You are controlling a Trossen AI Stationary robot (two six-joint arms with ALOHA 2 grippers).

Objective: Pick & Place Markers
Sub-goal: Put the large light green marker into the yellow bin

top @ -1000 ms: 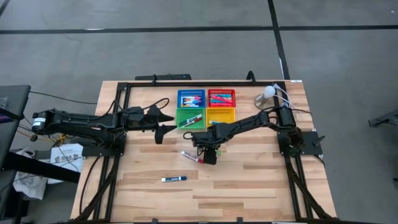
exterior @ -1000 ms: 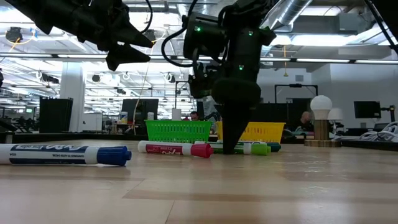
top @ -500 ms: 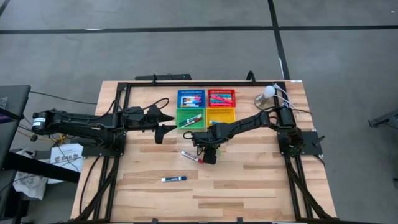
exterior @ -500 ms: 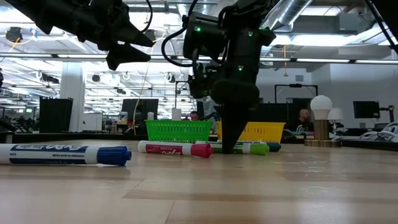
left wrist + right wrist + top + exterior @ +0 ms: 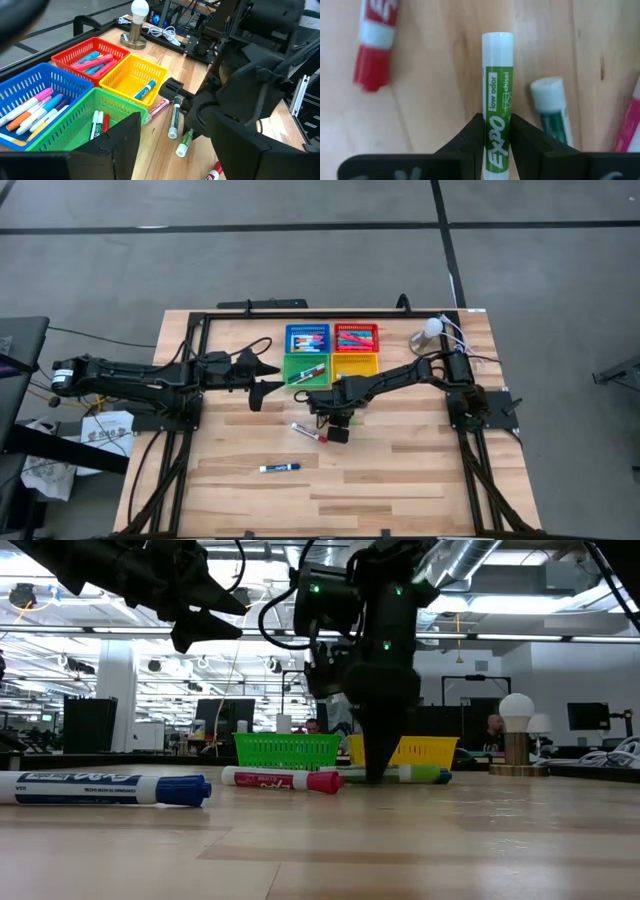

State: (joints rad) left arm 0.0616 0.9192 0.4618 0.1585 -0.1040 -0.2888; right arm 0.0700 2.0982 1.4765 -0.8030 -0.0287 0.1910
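Observation:
Several markers lie on the wooden table in front of four mesh baskets: blue, red, green and yellow, each with markers inside. My right gripper stands fingers-down on the table, shut on a green-labelled marker. Beside it lie a second green marker and a red-capped marker. A blue-capped marker lies alone nearer the front edge. My left gripper hovers open left of the green basket, holding nothing. My right gripper pinches the green marker's barrel at its green label between its two fingers. The fingers come from above, pointing down, and lie across the marker. The marker's white end sticks out beyond them. It stays level at table height; whether it is lifted clear I cannot tell.
A white lamp bulb on a round base with a cable stands at the far right corner. A dark frame borders the far and side edges. Bare wood stretches across the near half of the table.
My right gripper has stayed at the same spot on the table, and its fingers have drawn together onto the green marker. The marker's end looks shifted slightly in the low view.

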